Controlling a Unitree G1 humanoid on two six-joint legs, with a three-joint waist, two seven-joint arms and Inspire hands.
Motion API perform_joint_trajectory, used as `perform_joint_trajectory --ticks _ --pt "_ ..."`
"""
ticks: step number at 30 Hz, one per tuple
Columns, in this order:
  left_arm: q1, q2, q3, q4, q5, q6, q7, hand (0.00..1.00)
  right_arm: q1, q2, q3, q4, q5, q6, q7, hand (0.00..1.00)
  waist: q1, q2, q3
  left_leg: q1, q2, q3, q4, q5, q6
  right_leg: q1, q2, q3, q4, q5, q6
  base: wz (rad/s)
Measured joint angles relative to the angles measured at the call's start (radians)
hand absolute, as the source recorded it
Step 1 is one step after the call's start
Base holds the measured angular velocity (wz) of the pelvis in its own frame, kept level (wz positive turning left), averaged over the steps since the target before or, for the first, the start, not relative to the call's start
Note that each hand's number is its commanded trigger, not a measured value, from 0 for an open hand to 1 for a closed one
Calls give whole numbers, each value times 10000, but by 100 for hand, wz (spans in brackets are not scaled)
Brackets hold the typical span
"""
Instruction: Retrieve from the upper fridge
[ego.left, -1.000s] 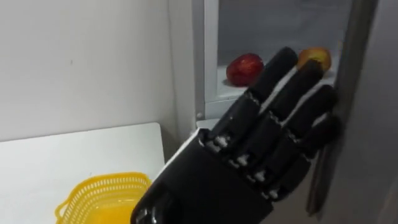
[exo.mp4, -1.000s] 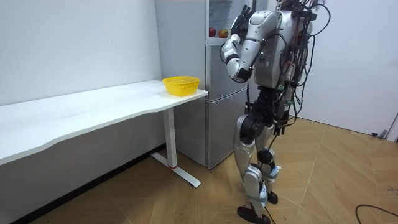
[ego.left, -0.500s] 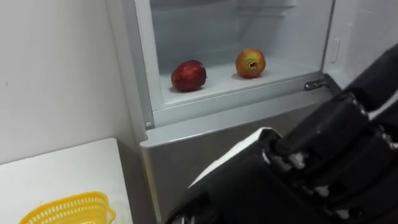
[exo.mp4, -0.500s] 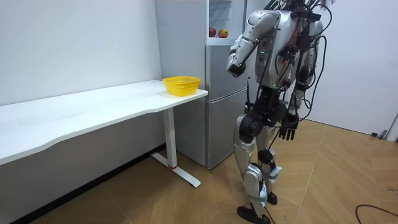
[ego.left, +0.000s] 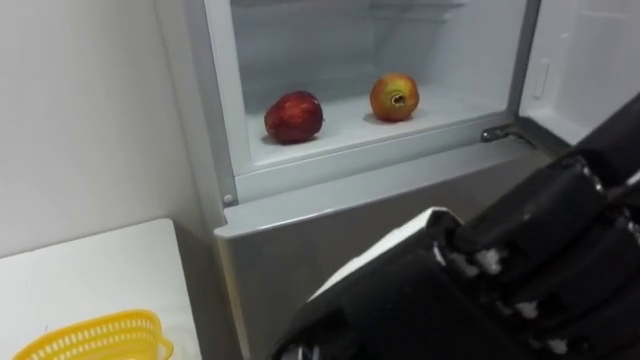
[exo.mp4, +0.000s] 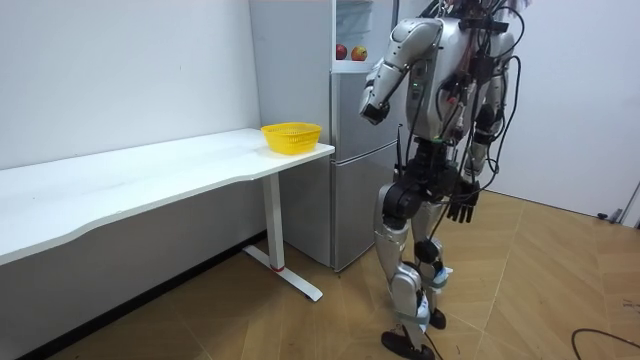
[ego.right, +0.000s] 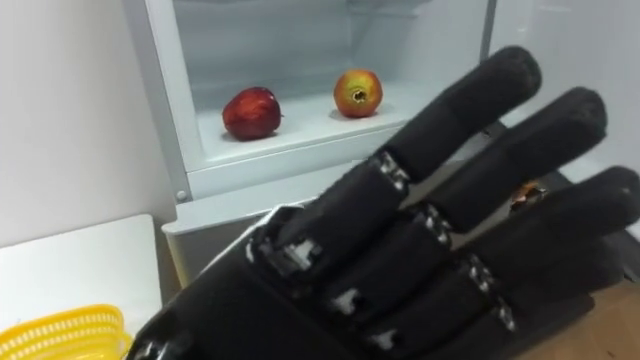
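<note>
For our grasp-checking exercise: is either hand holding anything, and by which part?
Nothing is held. The left hand is raised open before the fridge, the red apple and orange apple on its shelf; the right hand hangs empty.

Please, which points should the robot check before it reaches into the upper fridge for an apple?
1. Fridge door open: ok.
2. Red apple and yellow-red apple lie apart on the shelf: ok.
3. Left hand raised before the fridge, fingers straight, empty: ok.
4. Right hand hangs low at the robot's side, empty: ok.
5. Basket on the table is empty: cannot tell.
</note>
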Motion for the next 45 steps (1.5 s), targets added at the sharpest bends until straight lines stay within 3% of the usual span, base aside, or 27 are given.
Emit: perform_joint_trajectory --ticks 1,4,6,7,9,11,14,18,22,24,26,30,33,35,39,41,45 --pt "8 20 379 -130 67 -9 120 0 90 2 -13 1 -2 -53 -74 0 239 10 -6 22 10 86 -31 1 -11 -17 38 91 0 2 -3 -19" --pt "32 167 1519 -526 1072 -474 635 0 340 4 -118 78 -60 -53 -217 0 855 53 -36 36 24 55 -22 -2 -33 29 62 93 -16 10 -15 -4" --pt "380 328 2332 -924 1641 -658 1094 0 545 50 -565 73 -94 -136 -293 0 1165 101 -64 36 25 -97 -7 -2 -33 132 56 4 -77 10 -16 15" --pt "644 469 3099 -1275 2252 -745 1330 0 691 91 -1023 78 -146 -178 -321 0 1382 175 -113 67 29 -198 -7 -2 -34 217 40 -103 -165 11 -17 25" --pt "812 601 4085 -1356 3044 -1005 1735 0 966 102 -1337 81 -192 -306 -429 0 1731 140 -77 197 27 -349 -11 2 -40 369 17 -264 -185 5 -26 25" --pt "1520 620 5533 -1539 3856 -1478 2663 0 1172 146 -1693 58 -467 -440 -580 0 2206 146 -83 250 40 -412 -15 11 -56 461 21 -405 -166 -18 -51 7" --pt "1860 602 6738 -1568 4879 -1772 4023 0 1342 315 -1803 24 -486 -547 -938 0 2532 69 -57 270 16 -850 -30 17 -76 647 -56 -854 -231 -25 -59 33" --pt "2248 560 7901 -1568 6394 -2300 5776 0 1526 531 -2245 51 -535 -692 -1103 0 2787 43 -123 280 -11 -1208 -55 15 -76 852 -100 -1160 -371 -28 -64 28" --pt "2548 564 9223 -1523 7422 -2355 7593 0 1749 550 -2551 -40 -561 -676 -1290 0 3112 244 -139 397 -24 -1408 -51 18 -72 1081 -127 -1460 -369 -28 -63 13" --pt "2965 568 9787 -1515 7508 -2364 8238 0 1813 550 -2858 -57 -591 -663 -1287 0 3142 378 -144 441 -36 -1538 -49 17 -71 1159 -150 -1684 -408 -28 -63 12" --pt "3638 569 10327 -1023 7853 -2410 8902 0 1878 513 -3161 -83 -676 -592 -1263 0 3168 496 -93 451 -67 -1700 -79 19 -67 1200 -210 -2005 -486 -36 -51 20" --pt "4767 563 10324 490 8719 -2234 9786 0 1819 483 -3134 -263 -875 -250 -1139 0 3147 617 -73 350 -168 -2086 -16 19 -61 1242 -294 -2235 -457 -178 -31 20" --pt "6071 400 9632 2601 8691 -1966 10066 0 1810 480 -3101 -389 -799 -205 -1150 0 3083 647 -55 381 -211 -2145 32 17 -65 1303 -337 -2281 -412 -364 -75 8" --pt "6780 117 8883 4552 8688 -1516 10014 0 1732 478 -3103 -517 -812 -27 -1144 0 2933 526 -52 283 -248 -2325 79 14 -74 1246 -408 -2478 -306 -498 -108 18" --pt "7369 -409 8176 7593 7892 -1342 9901 0 1696 469 -3098 -519 -704 3 -1115 0 2897 214 -30 364 -240 -2404 73 20 -93 1346 -448 -2540 -314 -587 -120 8" --pt "7295 -492 7840 10006 7523 -1202 9662 0 1555 425 -3119 -519 -666 129 -1040 0 2936 65 -37 360 -242 -2456 36 12 -104 1363 -404 -2552 -340 -601 -110 7" --pt "7297 -641 7580 11823 7285 -852 9285 0 1428 379 -3138 -490 -654 165 -941 0 2953 -158 -8 366 -249 -2563 44 6 -102 1404 -411 -2624 -348 -596 -108 8"
